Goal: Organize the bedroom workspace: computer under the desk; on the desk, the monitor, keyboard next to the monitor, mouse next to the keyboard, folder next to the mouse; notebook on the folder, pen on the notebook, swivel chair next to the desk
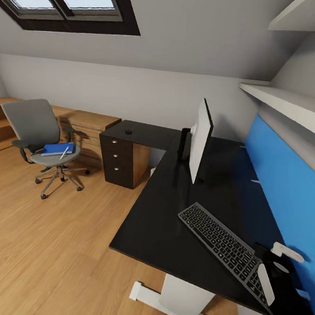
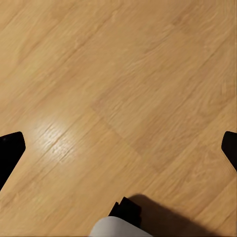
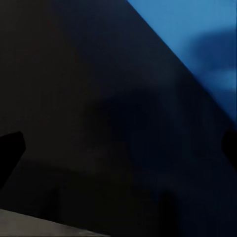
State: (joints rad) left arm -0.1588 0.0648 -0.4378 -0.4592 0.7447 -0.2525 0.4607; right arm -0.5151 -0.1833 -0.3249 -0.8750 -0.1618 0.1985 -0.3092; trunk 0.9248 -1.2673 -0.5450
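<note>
Your right gripper (image 1: 281, 268) hangs over the near right end of the desk (image 1: 160, 225), just past the keyboard's near end, fingers spread wide with nothing between them; its wrist view looks down on black desktop and the blue back panel (image 3: 197, 34). Left gripper (image 2: 118, 148) points at bare wooden floor (image 2: 118, 74), fingertips far apart at the picture's edges, also empty.

On the desk, the keyboard (image 1: 223, 248) lies at an angle near you, and the monitor (image 1: 200, 140) stands farther back, seen almost edge-on. The mouse (image 1: 128, 131) sits on the far left wing above the drawer unit (image 1: 114, 163). Over at the far left, well apart from the desk, the swivel chair (image 1: 37, 129) holds the folder (image 1: 57, 149) on its seat with the pen (image 1: 64, 153) lying across it.
</note>
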